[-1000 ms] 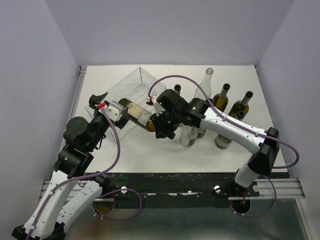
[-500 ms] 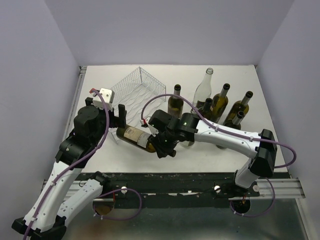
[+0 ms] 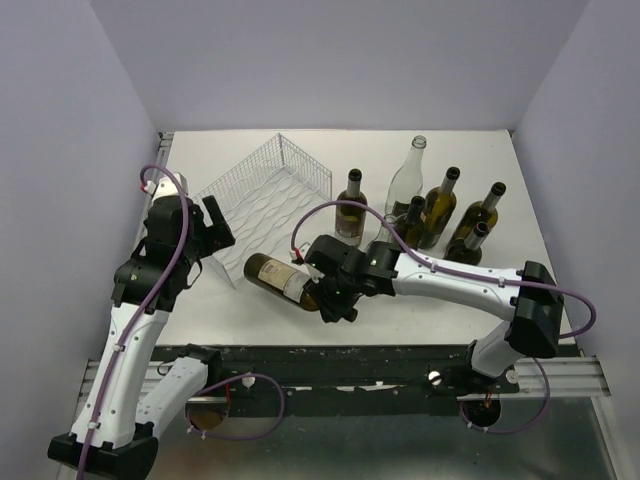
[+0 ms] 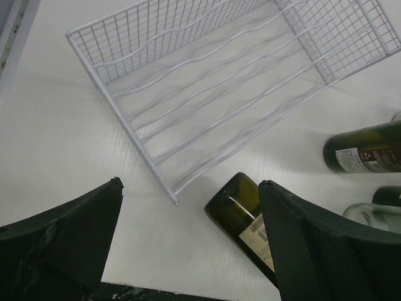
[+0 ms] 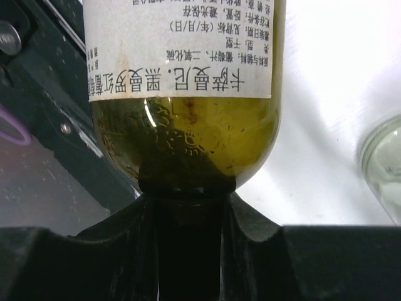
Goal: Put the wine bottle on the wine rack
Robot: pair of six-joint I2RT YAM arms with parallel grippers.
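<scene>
Glossy glass wine bottle (image 3: pixel 266 271), matt paper label (image 5: pixel 182 44); white wire wine rack (image 4: pixel 119 115).

From above, the neck of the wine bottle (image 3: pixel 275 277) is hidden inside the right gripper (image 3: pixel 322 296). In the right wrist view that neck is only a dark blur between the fingers (image 5: pixel 94 263), and the label (image 5: pixel 182 47) is cut off by the top edge. In the left wrist view the wine rack (image 4: pixel 125 123) runs off the far and right edges, and the bottle's body vanishes behind the right finger of the left gripper (image 4: pixel 189 183).

White links (image 3: pixel 450 285), black joints (image 3: pixel 535 320), looping purple cables (image 3: pixel 345 203), matte black fingers (image 4: pixel 313 251).
</scene>
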